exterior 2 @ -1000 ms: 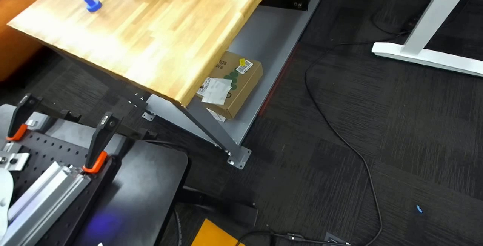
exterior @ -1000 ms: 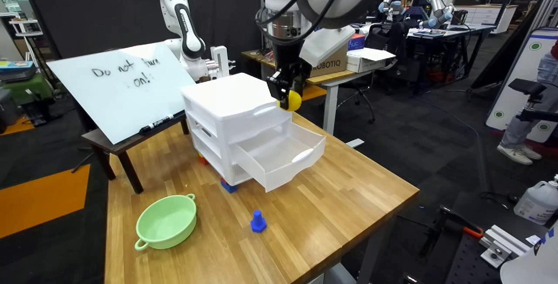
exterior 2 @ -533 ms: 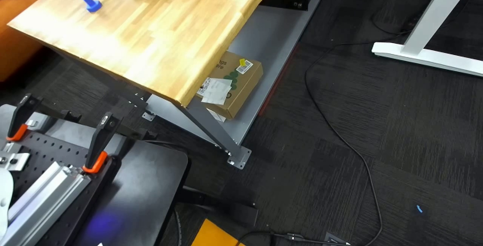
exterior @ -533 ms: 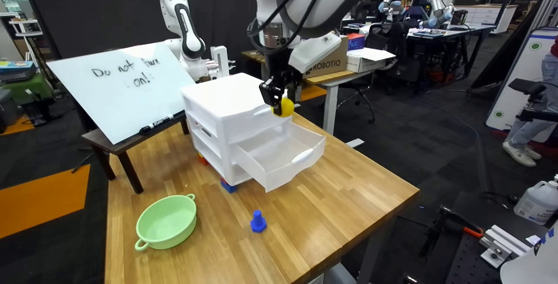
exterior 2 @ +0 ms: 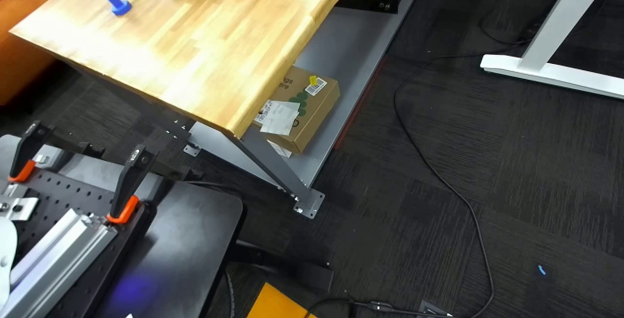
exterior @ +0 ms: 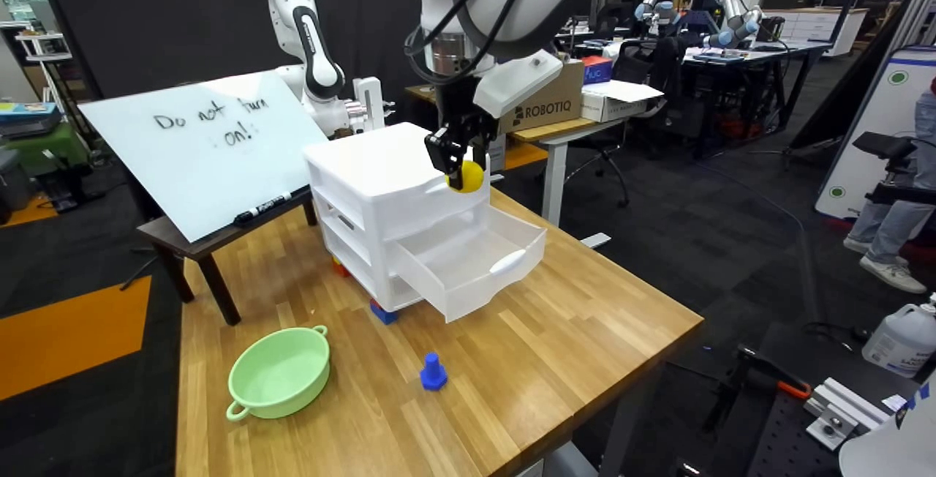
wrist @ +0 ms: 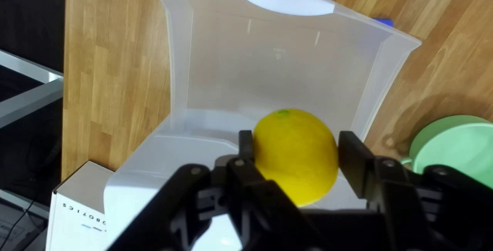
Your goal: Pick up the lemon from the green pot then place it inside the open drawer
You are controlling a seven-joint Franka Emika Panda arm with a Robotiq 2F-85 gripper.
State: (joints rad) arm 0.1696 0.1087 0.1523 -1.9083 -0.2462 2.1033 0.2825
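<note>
hanging in the claw (wrist: 297, 149): lemon (wrist: 295, 158)

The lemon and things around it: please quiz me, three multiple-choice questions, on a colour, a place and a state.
1. What colour is the pot? A red; B green; C black.
2. Where is the lemon? A in the pot; B on the floor; C in the gripper.
3. How does the white unit look? A one drawer pulled out; B all shut; C upside down.

1 B: green in every view.
2 C: fingertips clasp it in the wrist view.
3 A: it juts out in an exterior view.
</note>
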